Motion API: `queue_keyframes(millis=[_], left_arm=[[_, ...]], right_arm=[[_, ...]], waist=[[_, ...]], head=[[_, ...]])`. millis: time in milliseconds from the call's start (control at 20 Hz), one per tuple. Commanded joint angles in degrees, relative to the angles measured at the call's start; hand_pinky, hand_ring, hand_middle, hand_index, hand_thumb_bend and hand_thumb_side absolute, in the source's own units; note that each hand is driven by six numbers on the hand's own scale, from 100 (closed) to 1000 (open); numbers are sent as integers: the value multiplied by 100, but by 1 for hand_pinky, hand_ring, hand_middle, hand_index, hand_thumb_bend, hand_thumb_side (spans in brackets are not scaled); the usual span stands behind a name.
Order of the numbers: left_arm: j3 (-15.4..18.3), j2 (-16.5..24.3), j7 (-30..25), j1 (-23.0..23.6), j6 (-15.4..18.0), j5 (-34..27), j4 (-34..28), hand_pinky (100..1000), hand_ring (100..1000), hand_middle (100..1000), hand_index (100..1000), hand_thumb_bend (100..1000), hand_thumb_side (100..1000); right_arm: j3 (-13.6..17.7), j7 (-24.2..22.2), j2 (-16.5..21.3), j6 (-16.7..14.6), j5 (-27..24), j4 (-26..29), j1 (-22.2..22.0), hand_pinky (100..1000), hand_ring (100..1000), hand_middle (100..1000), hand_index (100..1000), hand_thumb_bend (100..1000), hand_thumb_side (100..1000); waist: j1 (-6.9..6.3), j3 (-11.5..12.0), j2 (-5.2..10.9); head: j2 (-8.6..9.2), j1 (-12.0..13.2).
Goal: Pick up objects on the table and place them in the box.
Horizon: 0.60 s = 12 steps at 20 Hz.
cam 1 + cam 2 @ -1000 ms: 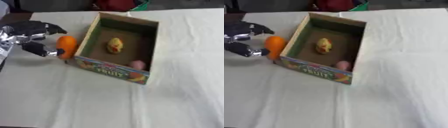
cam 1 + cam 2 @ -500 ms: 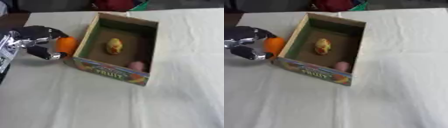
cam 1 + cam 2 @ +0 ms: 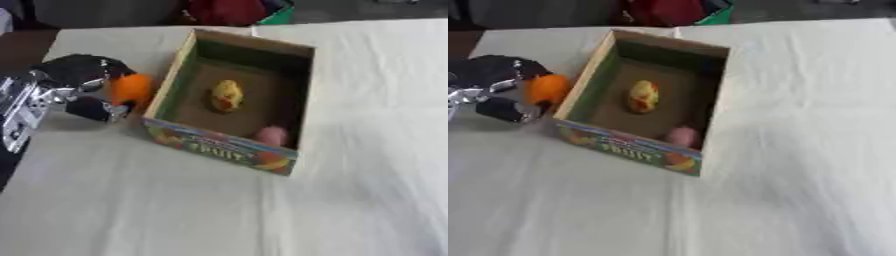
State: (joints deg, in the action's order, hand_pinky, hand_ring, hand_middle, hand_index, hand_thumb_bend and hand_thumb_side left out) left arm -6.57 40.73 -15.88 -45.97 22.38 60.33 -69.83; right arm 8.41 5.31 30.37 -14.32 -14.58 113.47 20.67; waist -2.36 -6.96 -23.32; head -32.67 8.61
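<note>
Left eye view shows the left hand (image 3: pixel 80 87) with fingers curled around an orange object (image 3: pixel 131 89), just beside the left wall of the box (image 3: pixel 166 90). A yellow item (image 3: pixel 227 96) and a pink item (image 3: pixel 271 135) lie inside. If lifted too low, the orange object may strike this wall and slip out.

You get even, soft light; both views blurred throughout; box (image 3: pixel 229 148) interior shadowed; cloth (image 3: pixel 367 190) bright.
</note>
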Motion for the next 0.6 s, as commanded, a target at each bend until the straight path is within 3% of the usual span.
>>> queue_keyframes(millis=[50, 150, 350, 600], left_arm=[[-8, 75, 416, -101, -167, 145, 23, 536, 770, 647, 775, 100, 345], [-17, 34, 583, -110, -245, 73, 72, 513, 724, 586, 705, 100, 243], [-45, -16, 621, -115, -359, -486, 129, 457, 613, 479, 543, 100, 246], [-59, -18, 544, -123, -573, -1076, 36, 411, 543, 399, 448, 100, 248]], right_arm=[[26, -11, 63, 14, 30, 112, 51, 729, 1000, 517, 734, 100, 719], [31, -10, 55, 23, 33, 112, 46, 729, 1000, 517, 734, 100, 721], [32, -13, 45, 48, 37, 112, 37, 730, 1000, 517, 734, 100, 724], [29, -15, 39, 67, 22, 112, 32, 730, 1000, 517, 735, 100, 724]], waist=[[9, -8, 100], [8, -5, 99], [2, 17, 111], [3, 21, 147]], head=[[44, 33], [31, 33], [1, 12], [-12, 4]])
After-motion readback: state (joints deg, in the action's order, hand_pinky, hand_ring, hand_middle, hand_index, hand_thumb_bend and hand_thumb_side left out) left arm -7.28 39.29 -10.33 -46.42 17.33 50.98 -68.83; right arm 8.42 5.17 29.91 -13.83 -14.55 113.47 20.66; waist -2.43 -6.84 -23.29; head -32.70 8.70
